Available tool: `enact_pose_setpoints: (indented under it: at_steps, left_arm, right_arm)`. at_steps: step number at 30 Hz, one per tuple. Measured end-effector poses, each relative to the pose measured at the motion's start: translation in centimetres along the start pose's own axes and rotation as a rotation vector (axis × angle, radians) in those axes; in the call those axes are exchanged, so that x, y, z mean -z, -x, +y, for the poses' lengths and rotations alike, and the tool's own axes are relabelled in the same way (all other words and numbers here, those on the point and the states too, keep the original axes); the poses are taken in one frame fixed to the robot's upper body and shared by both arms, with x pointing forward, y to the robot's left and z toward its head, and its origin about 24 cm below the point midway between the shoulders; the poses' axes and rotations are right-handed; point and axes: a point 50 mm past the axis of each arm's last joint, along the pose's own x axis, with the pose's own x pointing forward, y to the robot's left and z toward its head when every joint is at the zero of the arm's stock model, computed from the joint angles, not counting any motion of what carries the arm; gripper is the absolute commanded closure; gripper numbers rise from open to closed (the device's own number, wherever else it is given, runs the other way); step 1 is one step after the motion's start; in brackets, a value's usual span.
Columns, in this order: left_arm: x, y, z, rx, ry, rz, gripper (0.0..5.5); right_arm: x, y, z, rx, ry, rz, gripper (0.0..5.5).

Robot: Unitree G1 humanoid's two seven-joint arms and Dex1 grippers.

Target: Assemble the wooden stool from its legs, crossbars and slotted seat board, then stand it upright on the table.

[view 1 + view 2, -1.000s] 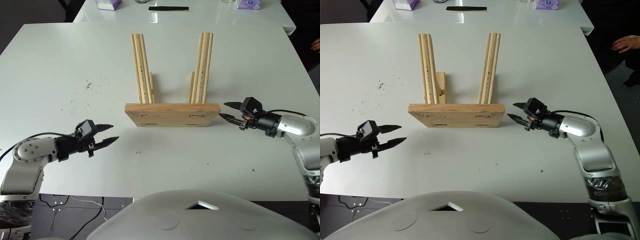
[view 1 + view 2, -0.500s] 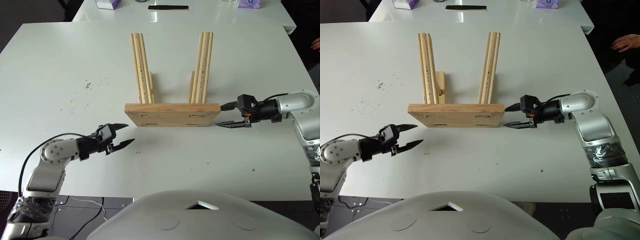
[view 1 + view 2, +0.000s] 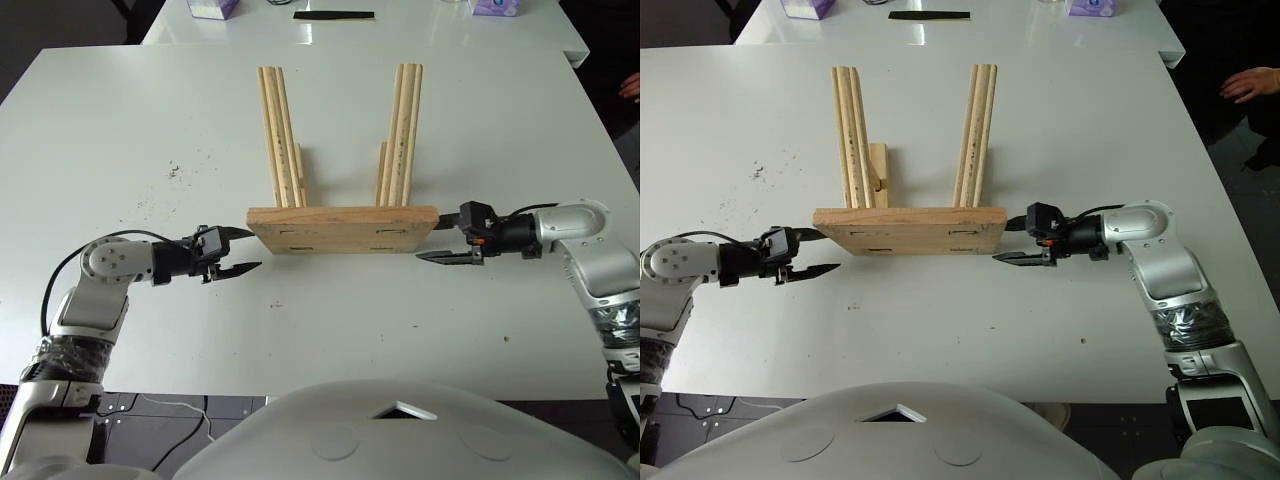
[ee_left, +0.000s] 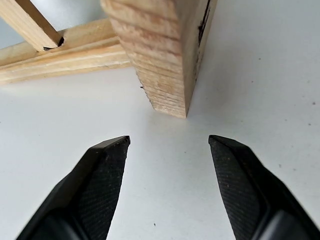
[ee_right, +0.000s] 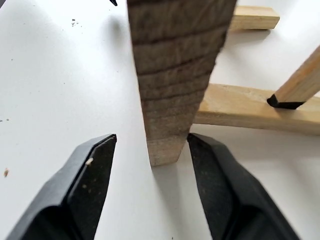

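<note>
The wooden stool lies on its side mid-table. Its slotted seat board stands on edge facing me, and the two pairs of legs point away along the table, with short crossbars between them. My left gripper is open just off the board's left end, with its fingertips a little short of the wood. My right gripper is open at the board's right end, one finger on each side of the wood.
Dark specks of debris dot the table to the left of the stool. A second table behind carries tissue boxes and a black strip. Bare tabletop lies in front of the seat board.
Both grippers have closed in on the seat board. The left one moved up and right to its left end, and the right one moved left until its fingers straddle the right end.
</note>
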Motion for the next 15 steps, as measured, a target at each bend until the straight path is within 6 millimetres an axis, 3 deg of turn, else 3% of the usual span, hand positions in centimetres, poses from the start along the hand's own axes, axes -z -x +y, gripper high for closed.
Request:
enact_pose_setpoints:
  at_steps: [4, 13, 15]
  left_arm:
    - [-0.1, -1.3, 0.5, 0.031, -0.008, -0.026, 2.55]
    - [-0.3, -3.1, 2.1, 0.018, -0.02, -0.078, 2.55]
    - [-0.3, -3.4, 2.2, 0.025, -0.027, -0.087, 2.79]
  right_arm:
    - [0.2, -1.2, -0.2, -0.01, 0.004, -0.005, 2.86]
    - [0.1, -3.3, -3.0, -0.041, 0.036, -0.021, 2.86]
    - [0.5, -3.4, -3.3, -0.057, 0.03, -0.006, 3.1]
